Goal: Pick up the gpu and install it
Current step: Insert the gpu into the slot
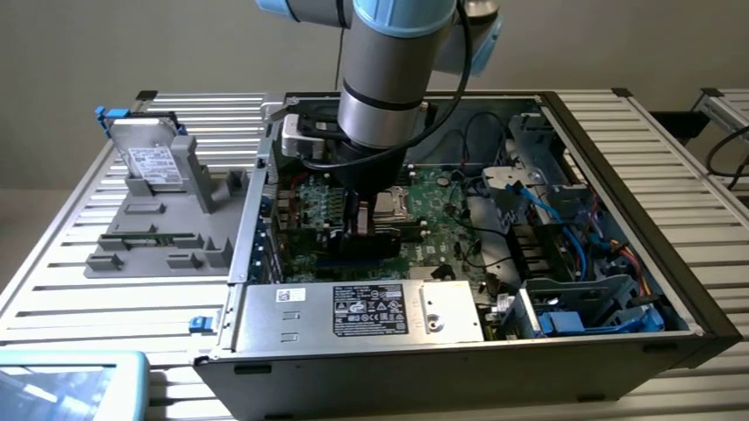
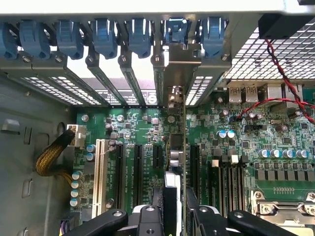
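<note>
- The gripper (image 1: 365, 224) reaches down into the open computer case (image 1: 690, 324) in the middle of the exterior view, over the green motherboard (image 1: 439, 206). Its jaws are clamped on the gpu, one against each flat face.
- The gpu (image 2: 178, 157) stands on edge between the jaws, in line with one of the black expansion slots (image 2: 138, 169). Its silver end bracket (image 2: 179, 69) sits against the rear slot openings, under the row of blue retention clips (image 2: 175, 30). I cannot tell whether the edge connector is fully seated.
- In my judgement the card is light, thin and stiff but fragile, since its soldered parts and contact edge would not tolerate twisting or sideways force. The safest hold looks like the flat faces near the upper edge, as here, with any push going straight along the board.
- The wrist view shows the card edge-on, so its alignment with the slot and bracket opening can be read. In the exterior view the arm covers that spot.
- The exterior view adds the wider layout. The labelled power supply (image 1: 368, 309) is at lower centre, and a grey holder (image 1: 164, 237) on the exterior view's left carries a silver drive (image 1: 153, 162).
</note>
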`<state>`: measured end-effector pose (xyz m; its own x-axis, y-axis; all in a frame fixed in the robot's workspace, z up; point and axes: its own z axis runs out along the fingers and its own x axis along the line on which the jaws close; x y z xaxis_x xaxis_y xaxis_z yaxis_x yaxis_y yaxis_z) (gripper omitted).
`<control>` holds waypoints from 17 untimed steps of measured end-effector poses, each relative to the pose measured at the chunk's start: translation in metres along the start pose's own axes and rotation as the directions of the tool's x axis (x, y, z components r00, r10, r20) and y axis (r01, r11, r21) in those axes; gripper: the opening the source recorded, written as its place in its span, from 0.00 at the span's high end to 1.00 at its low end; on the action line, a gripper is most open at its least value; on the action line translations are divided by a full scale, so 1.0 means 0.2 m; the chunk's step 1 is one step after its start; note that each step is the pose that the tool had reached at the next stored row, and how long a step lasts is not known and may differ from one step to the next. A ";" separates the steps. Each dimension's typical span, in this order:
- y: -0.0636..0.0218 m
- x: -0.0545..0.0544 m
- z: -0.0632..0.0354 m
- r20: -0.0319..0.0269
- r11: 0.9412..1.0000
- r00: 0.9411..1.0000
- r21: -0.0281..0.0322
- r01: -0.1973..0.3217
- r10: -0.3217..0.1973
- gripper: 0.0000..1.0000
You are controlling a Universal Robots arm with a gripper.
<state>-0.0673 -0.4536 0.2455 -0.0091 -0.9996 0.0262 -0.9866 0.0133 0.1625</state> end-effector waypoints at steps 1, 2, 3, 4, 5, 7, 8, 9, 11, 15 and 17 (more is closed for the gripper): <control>0.000 0.00 0.000 0.000 1.000 1.000 0.000 0.001 -0.001 0.71; 0.000 0.00 0.000 0.000 1.000 1.000 0.000 0.001 -0.001 0.71; -0.001 0.00 0.000 0.000 1.000 1.000 0.000 0.002 -0.002 0.71; -0.003 0.00 -0.001 -0.001 1.000 1.000 0.000 0.003 -0.003 0.71; -0.004 0.00 -0.001 -0.001 1.000 1.000 0.000 0.003 -0.003 0.71; -0.004 0.00 -0.001 -0.001 1.000 1.000 0.000 0.003 -0.003 0.71; -0.004 0.00 -0.001 -0.001 1.000 1.000 0.000 0.003 -0.003 0.71; -0.004 0.00 -0.001 -0.001 1.000 1.000 0.000 0.003 -0.003 0.71; -0.004 0.00 -0.001 -0.001 1.000 1.000 0.000 0.003 -0.003 0.71; -0.004 0.00 -0.001 -0.001 1.000 1.000 0.000 0.003 -0.003 0.71; -0.004 0.00 0.000 0.000 1.000 1.000 0.000 0.003 -0.003 0.71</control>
<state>-0.0664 -0.4536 0.2454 -0.0060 -0.9996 0.0261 -0.9866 0.0101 0.1626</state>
